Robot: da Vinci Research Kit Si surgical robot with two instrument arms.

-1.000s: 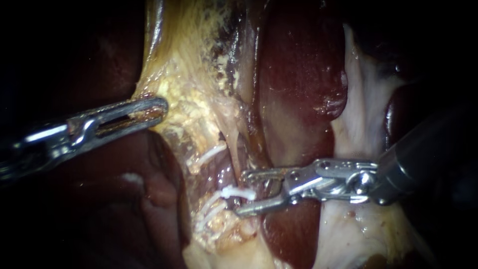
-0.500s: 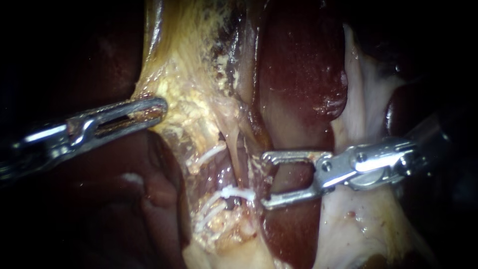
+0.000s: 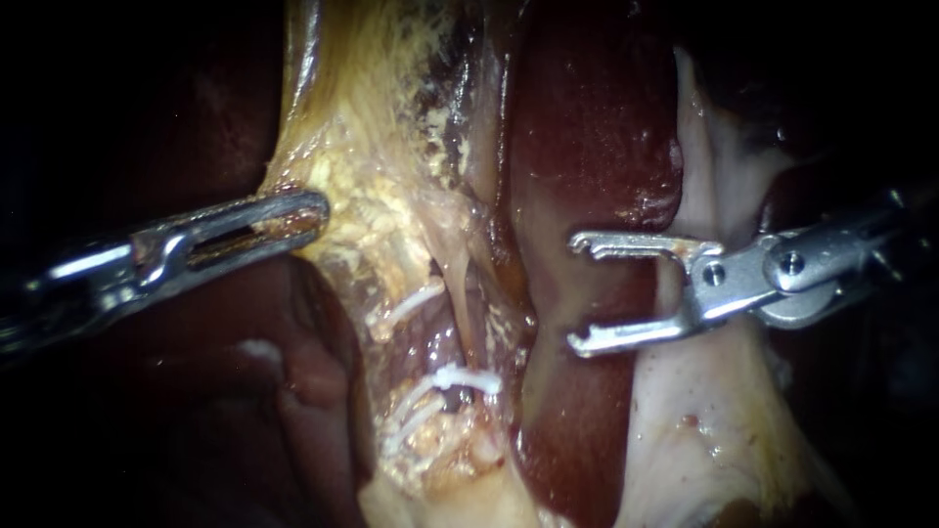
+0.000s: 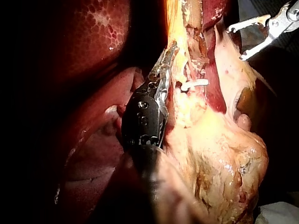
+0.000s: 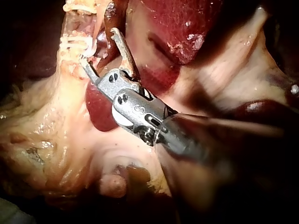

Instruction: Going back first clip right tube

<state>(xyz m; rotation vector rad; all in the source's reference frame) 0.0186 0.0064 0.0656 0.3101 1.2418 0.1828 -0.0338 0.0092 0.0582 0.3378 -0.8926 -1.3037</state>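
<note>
The dark red liver (image 3: 587,127) filled the middle, with yellowish tissue (image 3: 381,196) beside it. The left instrument (image 3: 311,213) had its pincer clamped on the edge of that yellowish tissue. The right instrument (image 3: 577,291) hung over the liver, its pincer spread wide and holding nothing. Well apart from it, low in the dissected tissue, a white clip (image 3: 468,378) sat across a thin tube (image 3: 462,337).
</note>
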